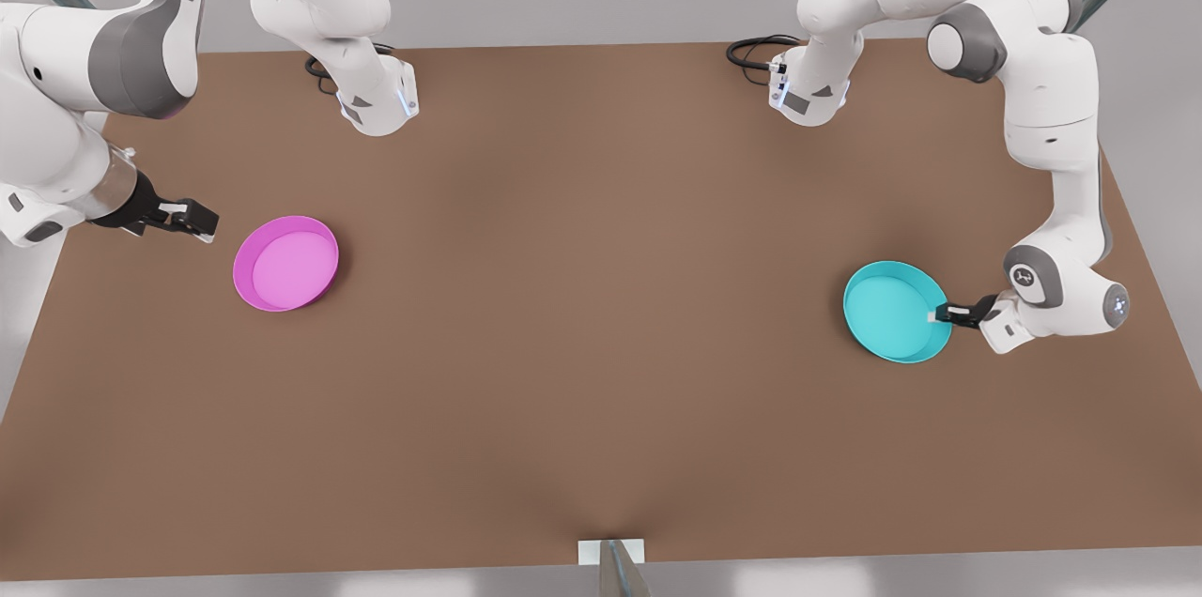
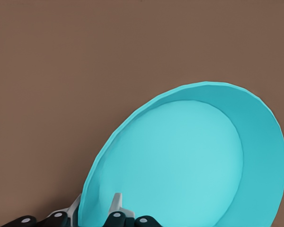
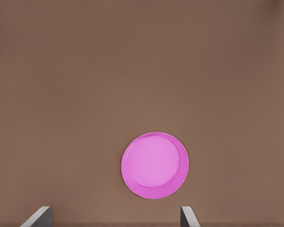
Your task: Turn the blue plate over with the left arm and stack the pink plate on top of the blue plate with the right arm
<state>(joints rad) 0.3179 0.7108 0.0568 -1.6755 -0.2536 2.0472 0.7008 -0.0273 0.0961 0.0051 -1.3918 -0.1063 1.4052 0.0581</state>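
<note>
Right now the brown table [image 1: 601,344] spreads under both my arms, its two plates well apart. My right arm [image 1: 84,109] hangs at the front view's left, waiting, its gripper [image 1: 192,220] spread wide and empty, just beside the pink plate [image 1: 285,263] — that one lies flat, hollow side up. My left arm [image 1: 1052,156] reaches in from the front view's right, and its gripper [image 1: 942,313] straddles the near rim of the blue plate [image 1: 895,312] — one finger [image 2: 117,204] inside the rim, one outside.
</note>
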